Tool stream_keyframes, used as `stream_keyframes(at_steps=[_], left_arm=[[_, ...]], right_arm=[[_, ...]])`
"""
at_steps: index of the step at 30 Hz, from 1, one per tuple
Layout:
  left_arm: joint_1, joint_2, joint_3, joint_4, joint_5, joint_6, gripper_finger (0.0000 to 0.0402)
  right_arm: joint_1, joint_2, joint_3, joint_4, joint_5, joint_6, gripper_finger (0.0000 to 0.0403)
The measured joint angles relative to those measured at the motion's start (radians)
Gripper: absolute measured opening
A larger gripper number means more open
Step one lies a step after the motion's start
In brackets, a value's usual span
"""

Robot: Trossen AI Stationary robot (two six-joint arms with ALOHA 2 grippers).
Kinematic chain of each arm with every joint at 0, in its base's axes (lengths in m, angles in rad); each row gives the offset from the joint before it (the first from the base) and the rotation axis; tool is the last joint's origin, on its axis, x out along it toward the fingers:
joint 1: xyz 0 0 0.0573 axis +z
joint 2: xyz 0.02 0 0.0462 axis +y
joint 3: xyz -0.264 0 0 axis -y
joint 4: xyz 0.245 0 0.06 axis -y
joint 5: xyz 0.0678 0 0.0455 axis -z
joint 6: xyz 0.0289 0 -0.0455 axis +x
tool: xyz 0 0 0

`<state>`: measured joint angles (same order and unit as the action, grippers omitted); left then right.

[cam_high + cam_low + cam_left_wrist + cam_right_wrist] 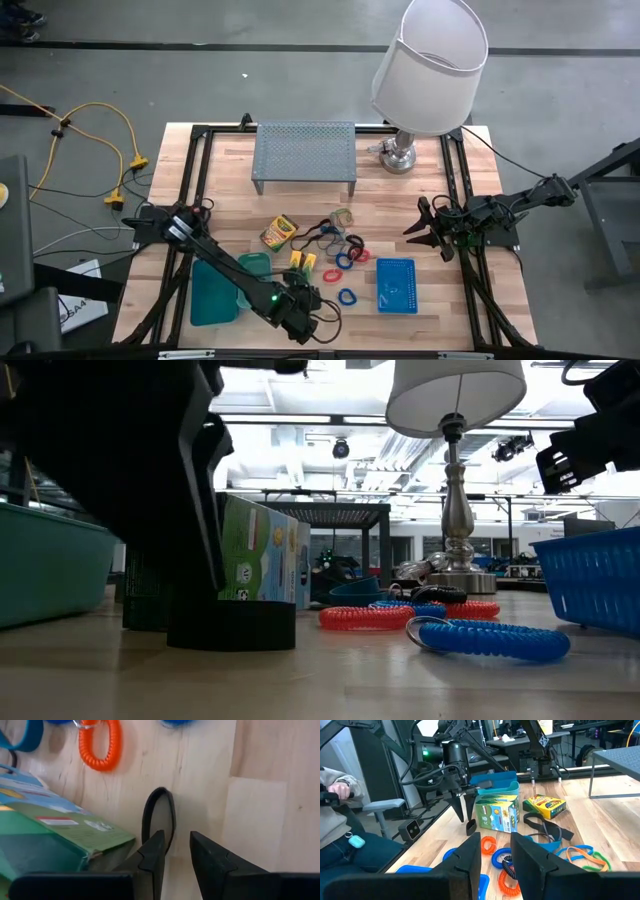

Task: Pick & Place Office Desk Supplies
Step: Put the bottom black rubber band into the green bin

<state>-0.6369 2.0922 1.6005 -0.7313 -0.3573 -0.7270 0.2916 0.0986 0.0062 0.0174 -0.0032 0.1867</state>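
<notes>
My left gripper (176, 840) points steeply down near the table's near edge, just in front of the green box of blocks (55, 832). It is open by a narrow gap at a black band loop (159, 815), which stands on its edge on the wood (232, 625). Red coil loops (100, 747) and blue ones (490, 638) lie beyond. The crayon box (279, 231) lies mid-table. The teal trays (215, 295) sit at the near left and the blue mesh basket (396, 285) at the near right. My right gripper (495, 851) waits open at the right edge. My left gripper comes at the black loop's near end (169, 842) from above, slanting down. One fingertip (155, 845) stands over that end's rim and the other (205, 852) stands outside the loop. Whether either one touches the band, I cannot tell.
A grey perforated riser (305, 155) and a white-shaded lamp (425, 70) stand at the far side. Dark straps and more loops (340, 245) lie mid-table. A seated person (335, 820) shows beyond the table's near side.
</notes>
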Motion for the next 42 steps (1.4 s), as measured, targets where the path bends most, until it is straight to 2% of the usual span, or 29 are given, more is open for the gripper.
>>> stream_keyframes(at_steps=[14, 26, 30, 36, 42], left_arm=[[0.014, 0.032, -0.001, -0.02, 0.056, -0.004, 0.0085], [0.014, 0.032, -0.001, -0.025, 0.052, -0.005, 0.0083], [0.014, 0.031, -0.001, -0.025, 0.052, -0.007, 0.0063], [0.014, 0.031, -0.001, -0.025, 0.052, -0.007, 0.0011], [0.014, 0.031, -0.001, -0.024, 0.051, -0.007, 0.0002]], right_arm=[[0.0, 0.0, 0.0, 0.0, 0.0, 0.0, 0.0094], [0.0, 0.0, 0.0, 0.0, 0.0, 0.0, 0.0094], [0.0, 0.0, 0.0, 0.0, 0.0, 0.0, 0.0094], [0.0, 0.0, 0.0, 0.0, 0.0, 0.0, 0.0094], [0.0, 0.0, 0.0, 0.0, 0.0, 0.0, 0.0094]])
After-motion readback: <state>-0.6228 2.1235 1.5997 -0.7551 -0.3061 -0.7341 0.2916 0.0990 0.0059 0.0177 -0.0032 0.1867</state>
